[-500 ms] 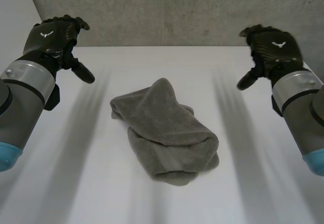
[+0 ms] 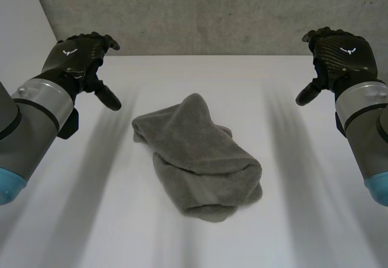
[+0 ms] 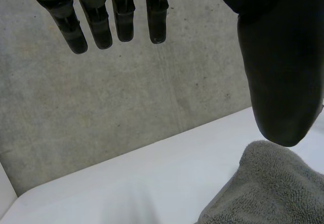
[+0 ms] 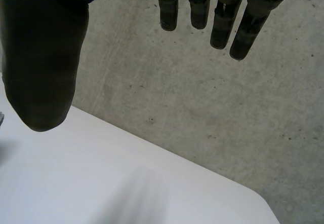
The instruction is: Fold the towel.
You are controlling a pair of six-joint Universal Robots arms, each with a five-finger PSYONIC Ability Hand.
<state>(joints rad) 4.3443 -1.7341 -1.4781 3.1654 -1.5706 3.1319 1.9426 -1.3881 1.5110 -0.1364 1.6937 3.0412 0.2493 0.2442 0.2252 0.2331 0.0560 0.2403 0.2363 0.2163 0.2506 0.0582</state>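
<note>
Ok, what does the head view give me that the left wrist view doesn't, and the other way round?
The head view adds the whole towel, bunched in a loose heap mid-table, with the left hand and right hand raised on either side, both apart from it. The left wrist view adds the left hand's palm side: fingers straight, spread from the thumb, holding nothing, with the towel's edge just past the thumb. Both share the towel, the left hand, the white table and the concrete wall.
</note>
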